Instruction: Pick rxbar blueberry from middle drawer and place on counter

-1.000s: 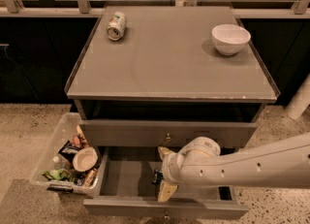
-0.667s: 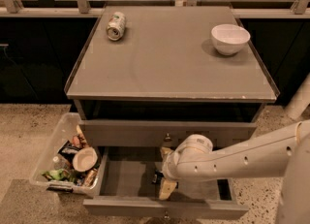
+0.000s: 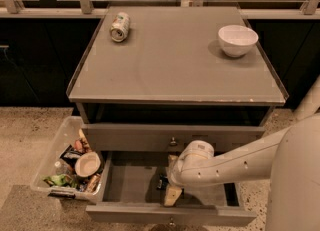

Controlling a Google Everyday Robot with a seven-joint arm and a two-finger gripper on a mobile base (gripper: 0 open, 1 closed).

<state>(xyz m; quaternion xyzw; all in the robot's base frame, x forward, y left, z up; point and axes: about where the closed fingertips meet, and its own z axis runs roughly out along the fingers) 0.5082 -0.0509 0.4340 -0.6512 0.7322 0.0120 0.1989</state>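
The middle drawer point(image 3: 129, 185) is pulled open below the counter point(image 3: 175, 65). My gripper point(image 3: 171, 191) reaches down into the drawer near its middle, on the end of the white arm that comes in from the right. A small dark object, probably the rxbar blueberry point(image 3: 161, 181), lies on the drawer floor right at the gripper's left side, mostly hidden by the wrist. I cannot tell whether the gripper touches it.
A green-white can point(image 3: 120, 26) lies on its side at the counter's back left. A white bowl point(image 3: 237, 40) stands at the back right. A clear bin of snacks point(image 3: 70, 164) sits on the floor left of the drawer. The shut drawer front point(image 3: 173, 139) is above.
The arm has shifted slightly left and deeper into the drawer, and its upper part now fills the right edge of the view. Nothing on the counter moved.
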